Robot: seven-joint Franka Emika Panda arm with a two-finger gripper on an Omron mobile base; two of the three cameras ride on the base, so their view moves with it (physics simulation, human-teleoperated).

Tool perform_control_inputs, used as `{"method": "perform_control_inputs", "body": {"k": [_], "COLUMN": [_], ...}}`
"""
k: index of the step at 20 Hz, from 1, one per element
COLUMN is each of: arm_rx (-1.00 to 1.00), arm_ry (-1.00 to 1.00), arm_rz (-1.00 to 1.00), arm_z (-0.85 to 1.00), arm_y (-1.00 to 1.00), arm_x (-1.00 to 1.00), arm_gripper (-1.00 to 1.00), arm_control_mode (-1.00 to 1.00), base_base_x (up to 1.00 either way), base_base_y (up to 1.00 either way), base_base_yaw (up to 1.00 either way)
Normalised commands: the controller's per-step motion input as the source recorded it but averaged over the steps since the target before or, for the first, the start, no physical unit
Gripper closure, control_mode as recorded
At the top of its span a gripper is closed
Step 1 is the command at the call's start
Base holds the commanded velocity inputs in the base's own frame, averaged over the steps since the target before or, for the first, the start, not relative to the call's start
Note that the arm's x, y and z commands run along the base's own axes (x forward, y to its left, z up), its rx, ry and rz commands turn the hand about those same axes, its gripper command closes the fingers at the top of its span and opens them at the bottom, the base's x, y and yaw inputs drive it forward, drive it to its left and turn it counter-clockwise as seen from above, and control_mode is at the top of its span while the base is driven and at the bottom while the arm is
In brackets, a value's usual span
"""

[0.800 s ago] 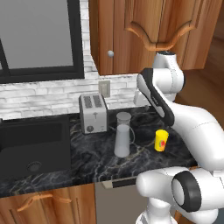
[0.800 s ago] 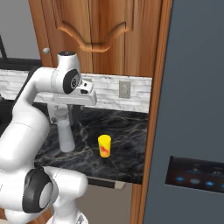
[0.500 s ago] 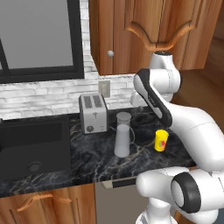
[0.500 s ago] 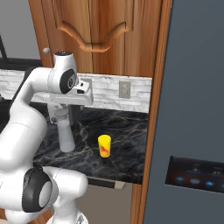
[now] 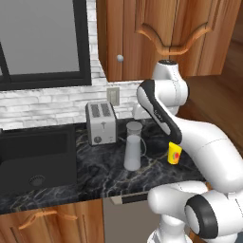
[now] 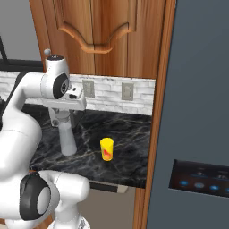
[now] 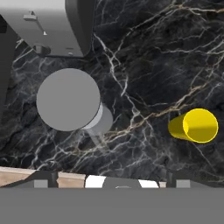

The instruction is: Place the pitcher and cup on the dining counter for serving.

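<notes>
Presently, stage: neither item has been lifted; the pitcher is judged the first target.
Pitcher: the tall pale grey translucent pitcher (image 5: 133, 151) is stood upright on the black white-veined marble kitchen surface (image 5: 95, 171), just beside the boxy silver toaster (image 5: 100, 122).
Cup: the small bright yellow cup (image 6: 106, 149) is set apart on the same surface.
Fingers: spread wide, nothing held, kept high above the pitcher (image 7: 68, 99), presumably so a descent onto it can be lined up.
</notes>
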Motion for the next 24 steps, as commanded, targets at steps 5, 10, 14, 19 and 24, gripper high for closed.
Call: {"method": "perform_control_inputs", "body": {"k": [5, 10, 14, 19, 24], "arm_rx": [0.00, 0.00, 0.00, 0.00, 0.01], "arm_ry": [0.00, 0.00, 0.06, 0.12, 0.17], "arm_rz": [0.00, 0.00, 0.00, 0.01, 0.10], "arm_z": [0.00, 0.00, -0.36, -0.58, -0.39], "arm_y": [0.00, 0.00, 0.00, 0.00, 0.00], "arm_x": [0.00, 0.00, 0.00, 0.00, 0.00], "arm_gripper": [-1.00, -1.00, -1.00, -1.00, -1.00], "arm_control_mode": [-1.00, -1.00, -1.00, -1.00, -1.00], "base_base_x": [0.00, 0.00, 0.00, 0.00, 0.00], "base_base_y": [0.00, 0.00, 0.00, 0.00, 0.00], "base_base_yaw": [0.00, 0.00, 0.00, 0.00, 0.00]}}
